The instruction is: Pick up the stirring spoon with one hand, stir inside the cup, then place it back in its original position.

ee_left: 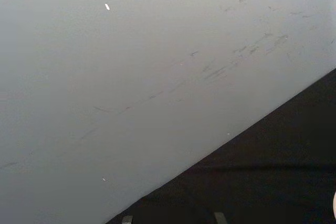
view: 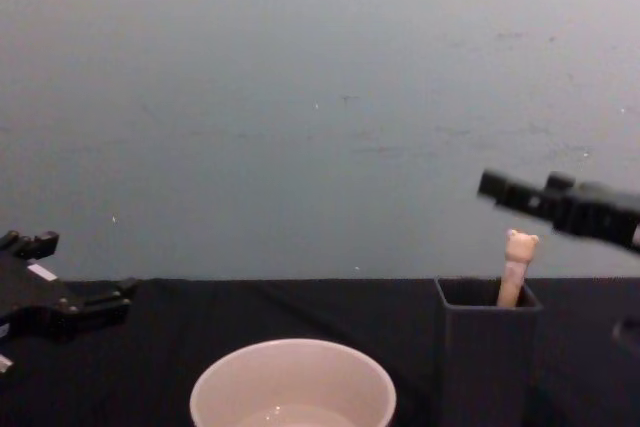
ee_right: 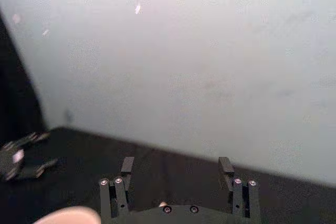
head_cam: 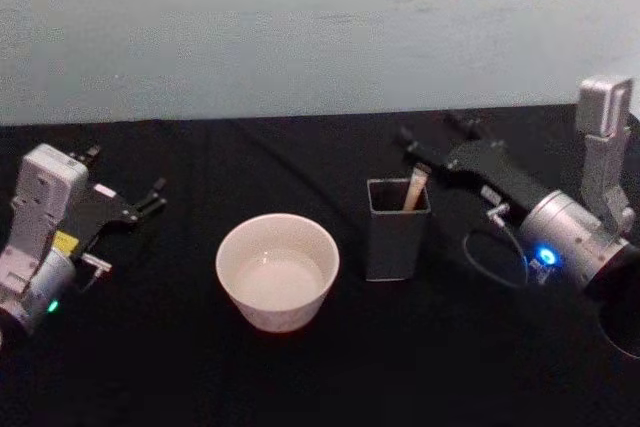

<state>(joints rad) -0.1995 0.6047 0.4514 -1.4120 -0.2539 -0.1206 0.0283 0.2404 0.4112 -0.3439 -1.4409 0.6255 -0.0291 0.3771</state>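
Note:
The stirring spoon (head_cam: 415,188) stands in a dark grey square holder (head_cam: 397,232), with its beige bear head (view: 520,246) sticking out above the rim. The cream-white cup (head_cam: 278,269) sits on the table to the left of the holder, also seen low in the chest view as the cup (view: 293,383). My right gripper (head_cam: 435,133) hovers just behind and above the holder, open and holding nothing. Its fingers (ee_right: 127,165) are spread wide in the right wrist view. From the chest it shows as the right gripper (view: 520,188) above the bear head. My left gripper (head_cam: 150,198) rests open at the far left.
A black cloth covers the table (head_cam: 150,347), and a pale wall (head_cam: 300,27) runs close behind its far edge. Open cloth lies in front of the cup and holder. A black cable (head_cam: 495,257) loops beside the right wrist.

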